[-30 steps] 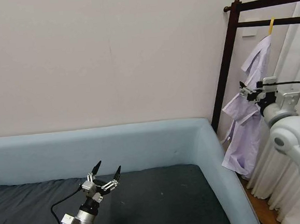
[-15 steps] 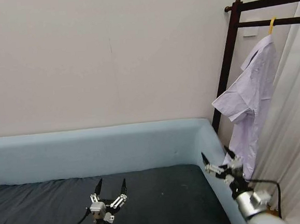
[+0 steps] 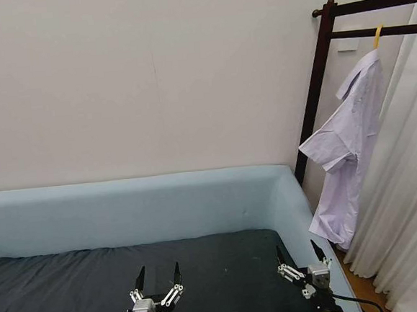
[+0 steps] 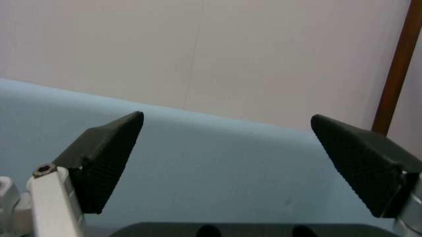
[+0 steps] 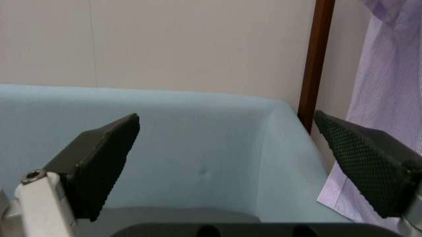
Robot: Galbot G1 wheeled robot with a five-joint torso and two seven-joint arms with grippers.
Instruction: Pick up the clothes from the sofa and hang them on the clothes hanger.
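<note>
Beyond the sofa's (image 3: 162,203) right end, the shirt (image 3: 350,159) hung from a yellow hanger (image 3: 377,36) on the rack (image 3: 317,82), whose dark post stood just past that end of the sofa. The shirt was draped full length and clear of the sofa, with one sleeve jutting toward it and a curtain (image 3: 415,212) on its far side from the sofa. Both grippers sat low over the sofa's dark seat (image 3: 225,277). The left gripper (image 3: 158,270) was near the middle of the seat and the right gripper (image 3: 295,248) close to the sofa's right arm. Each pointed up at the sofa's pale blue backrest. The left fingers (image 4: 105,158) were spread wide with nothing between them. The right fingers (image 5: 99,163) were spread just as wide and also empty, well apart from the shirt. Judging by this, the hanging step looked done, with the garment on the rack and released, and the arms drawn in over the sofa. The next move probably called for little: a check that the shirt sat squarely on its hanger. Should more clothes lie elsewhere on the sofa, the robot would need to turn and look along the seat before an open gripper reached down.
</note>
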